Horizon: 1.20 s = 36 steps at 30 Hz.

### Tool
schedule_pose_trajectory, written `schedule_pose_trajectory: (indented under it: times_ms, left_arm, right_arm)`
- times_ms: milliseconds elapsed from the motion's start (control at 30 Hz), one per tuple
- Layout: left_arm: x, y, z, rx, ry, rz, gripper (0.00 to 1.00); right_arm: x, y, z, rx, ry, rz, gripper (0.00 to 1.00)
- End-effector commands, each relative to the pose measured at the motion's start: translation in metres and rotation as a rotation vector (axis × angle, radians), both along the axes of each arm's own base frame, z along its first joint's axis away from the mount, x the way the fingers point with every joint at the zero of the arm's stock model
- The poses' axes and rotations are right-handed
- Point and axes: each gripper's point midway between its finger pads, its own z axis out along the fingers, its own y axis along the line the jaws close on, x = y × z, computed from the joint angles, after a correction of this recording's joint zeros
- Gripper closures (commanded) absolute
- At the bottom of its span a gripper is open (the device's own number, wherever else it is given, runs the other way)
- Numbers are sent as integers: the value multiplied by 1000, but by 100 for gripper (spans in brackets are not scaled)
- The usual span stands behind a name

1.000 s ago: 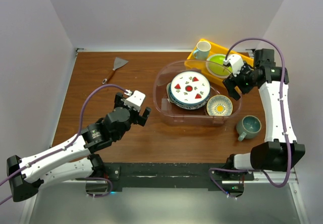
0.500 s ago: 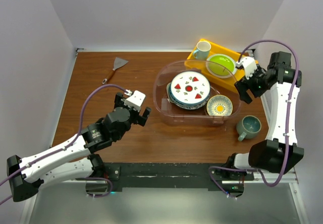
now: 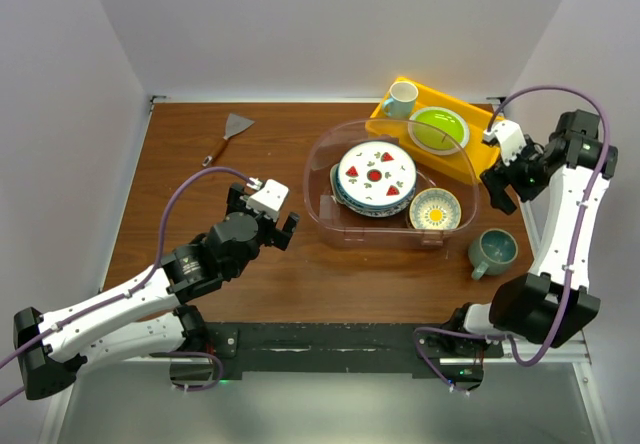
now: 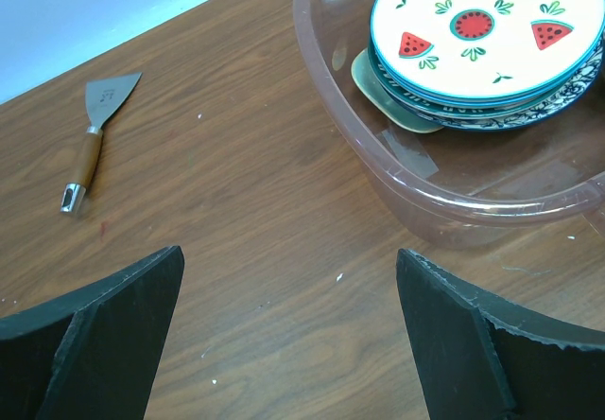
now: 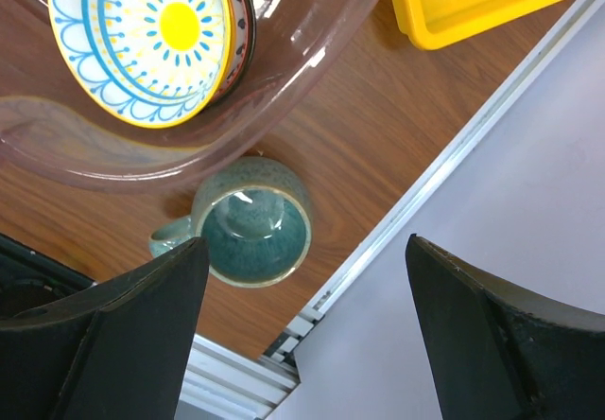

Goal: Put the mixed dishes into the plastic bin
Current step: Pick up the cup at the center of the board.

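Your right gripper point(image 3: 497, 184), jaws wide apart and empty, is the nearer one: the grey-teal glazed mug point(image 3: 494, 251) stands upright directly below it in the overhead frame's lower right, outside the clear plastic bin point(image 3: 318, 202), handle lower-left.

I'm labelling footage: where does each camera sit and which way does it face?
Top external: above, behind the bases, facing down on the table; left arm and right arm show.
Left wrist: on the left hand, facing down at scraper and plastic bin; open fingers show.
Right wrist: on the right hand, facing down at the grey-teal mug; open fingers show.
Shared: all three show the bin.
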Motion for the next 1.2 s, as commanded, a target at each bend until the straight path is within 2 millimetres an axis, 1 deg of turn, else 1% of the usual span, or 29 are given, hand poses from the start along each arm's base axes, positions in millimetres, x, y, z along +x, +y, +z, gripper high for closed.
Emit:
schedule_pose_trajectory:
  times_ms: [0, 667, 767, 933, 1000, 1033, 1067, 1133, 1167]
  left_arm:
    - [3, 4, 3, 12, -21, 15, 0]
    - [3, 7, 5, 13, -26, 27, 0]
    - [3, 7, 4, 15, -24, 27, 0]
    - [3, 7, 4, 15, -25, 30, 0]
    - [3, 8, 3, 17, -25, 31, 0]
    - [3, 7, 2, 19, -24, 31, 0]
    - [4, 7, 2, 21, -22, 31, 0]
    - [4, 7, 1, 24, -21, 31, 0]
    - [4, 6, 1, 24, -21, 31, 0]
  right_arm:
    - [-6, -1, 11, -18, -38, 35, 11]
    - [-19, -19, -9, -52, 17, 58, 11]
    - [-20, -27, -18, -71, 31, 49, 11]
    - [-19, -42, -42, -80, 79, 24, 11]
    - [-22, -45, -52, -70, 101, 10, 11]
    - [-21, -48, -57, -71, 101, 5, 11]
    - [-23, -48, -64, -60, 117, -1, 11]
    - [-23, -50, -71, -60, 119, -11, 11]
    - [-25, -49, -79, -48, 136, -12, 11]
